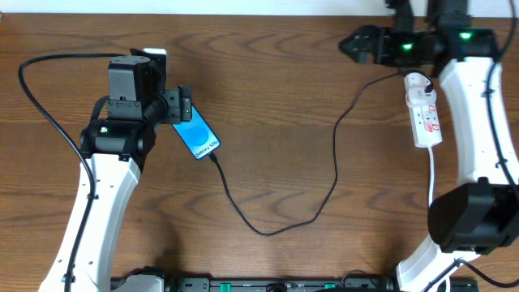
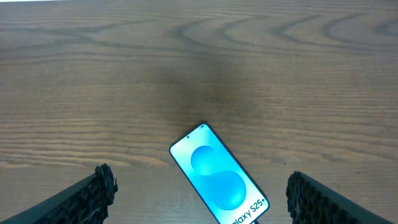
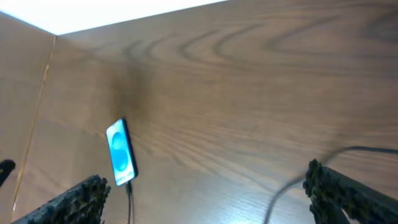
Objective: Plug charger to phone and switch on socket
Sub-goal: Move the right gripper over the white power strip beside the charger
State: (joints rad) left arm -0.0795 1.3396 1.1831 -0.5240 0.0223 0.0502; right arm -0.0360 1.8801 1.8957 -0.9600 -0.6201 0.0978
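Overhead is giving the whole layout, and it alone is showing the socket (image 1: 425, 109). Nearest the robot bases, the charger (image 1: 336, 162) is looping across the surface (image 1: 284, 97). Its plug tip is meeting the lower end of the phone (image 1: 197, 134) at 9 o'clock from the middle, and its other end is running up to the socket's top at 2 o'clock. The phone is lying flat with its blue screen lit and its top pointing toward 11 o'clock. The left arm (image 1: 105, 186) is holding the left jaws apart over the phone's top end, gripping nothing. Farther back, the right arm (image 1: 466, 105) is reaching past the socket, with the right jaws standing apart at 1 o'clock, also empty.

The left wrist view is adding what overhead is blurring: black lettering ending "S25+" on the screen. The phone is sitting between the two fingers (image 2: 93, 193) and touching neither. This view is showing no cable. The right wrist view is catching the phone far off at 9 o'clock with the cable leaving its near end, between its own fingers (image 3: 348, 193).

Counting: one phone, one charger, one socket, two arms. How the socket's red switches are set is too small to tell.
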